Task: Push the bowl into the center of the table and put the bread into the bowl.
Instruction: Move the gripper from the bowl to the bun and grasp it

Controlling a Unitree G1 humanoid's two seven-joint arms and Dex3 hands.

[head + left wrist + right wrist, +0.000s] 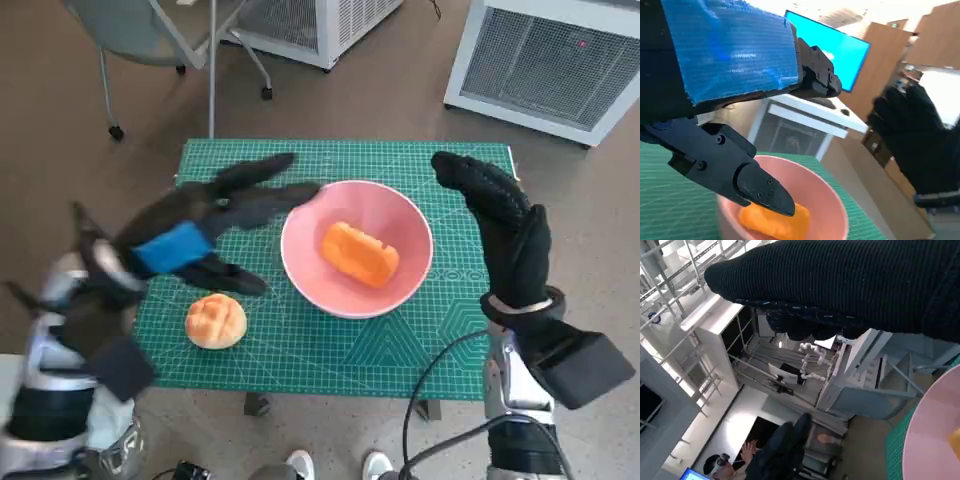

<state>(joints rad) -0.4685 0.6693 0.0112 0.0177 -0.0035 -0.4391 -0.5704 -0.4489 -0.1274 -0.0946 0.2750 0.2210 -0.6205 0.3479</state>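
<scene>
Pink bowl (357,248) sits about mid-desk on the green mat (300,350), an orange bread piece (359,254) already inside. A round bun (216,320) lies on the mat nearer the robot, well left of the bowl. Judged soft and light; take it from above across its sides.

Left robot hand (215,225) hovers beside the bowl rim, fingers apart, empty. Right robot hand (500,225) is raised, fingers together, empty.

Only the right wrist view shows a seated person (765,455); the bun appears in the head view alone.
</scene>
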